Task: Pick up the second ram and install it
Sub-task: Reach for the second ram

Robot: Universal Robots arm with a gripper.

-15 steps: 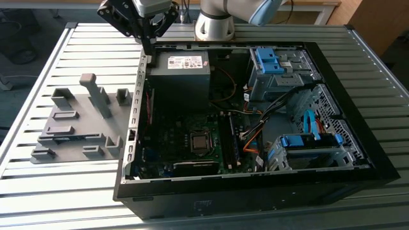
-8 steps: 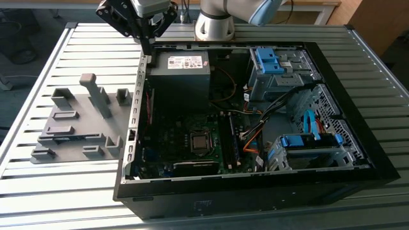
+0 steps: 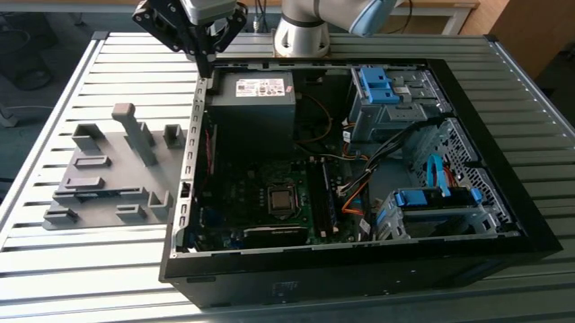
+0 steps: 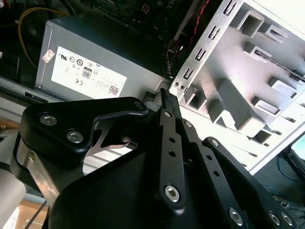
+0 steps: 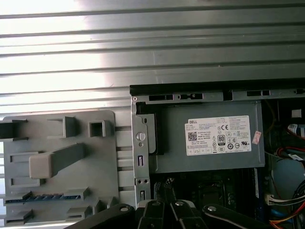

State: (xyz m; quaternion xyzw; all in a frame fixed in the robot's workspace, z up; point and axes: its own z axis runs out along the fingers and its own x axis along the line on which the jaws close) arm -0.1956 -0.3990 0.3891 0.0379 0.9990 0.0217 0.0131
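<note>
Exterior view. One slatted metal table (image 3: 81, 282), carrying one open computer case (image 3: 359, 279) and, just beside it on the exterior view's left, one grey tray (image 3: 99, 219) with several upright blocks. Inside the case: one power supply (image 3: 256, 108) with one white label, one green motherboard (image 3: 242, 195), and two blue drive cages, one at the far side (image 3: 382, 84) and one nearer (image 3: 431, 198). One arm base (image 3: 301, 37) standing beyond the case. One gripper (image 3: 206, 67) poised above the far corner of the case on the tray's side, just beside the power supply, fingers pressed together with nothing between them.

Second wrist view. Gripper (image 4: 167, 95) seen along its black linkages, tips closed on each other and empty, aimed at the perforated metal edge of the case (image 4: 205, 52). Power supply (image 4: 95, 62) on one side of that edge, tray (image 4: 238, 67) on the other.

First wrist view. Gripper (image 5: 163, 191) over the case corner, between the tray (image 5: 95, 162) and the power supply (image 5: 209, 138). One thin dark stick with blue patches, apparently the second ram (image 5: 45, 196), standing on edge in one long slot of the tray, apart from the gripper and untouched.
</note>
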